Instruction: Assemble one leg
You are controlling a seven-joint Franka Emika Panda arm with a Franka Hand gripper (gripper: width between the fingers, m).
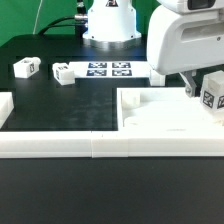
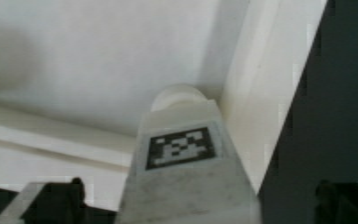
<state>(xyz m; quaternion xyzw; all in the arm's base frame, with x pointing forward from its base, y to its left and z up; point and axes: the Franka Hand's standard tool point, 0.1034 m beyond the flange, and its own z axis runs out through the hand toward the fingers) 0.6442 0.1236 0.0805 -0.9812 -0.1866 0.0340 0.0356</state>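
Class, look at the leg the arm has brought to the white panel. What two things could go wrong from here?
1. In the wrist view, the leg points close to the edge of the white panel, with bare table just beside it. It might miss its seat and slip off the panel.
2. Gaps seem to show between the leg and the fingers of the claw, so the hold may be loose and the leg could tip.

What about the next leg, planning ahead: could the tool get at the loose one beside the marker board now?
Likely not yet: the tool has another leg between its fingers at the panel. Otherwise the way looks free: nothing stands over the loose leg.
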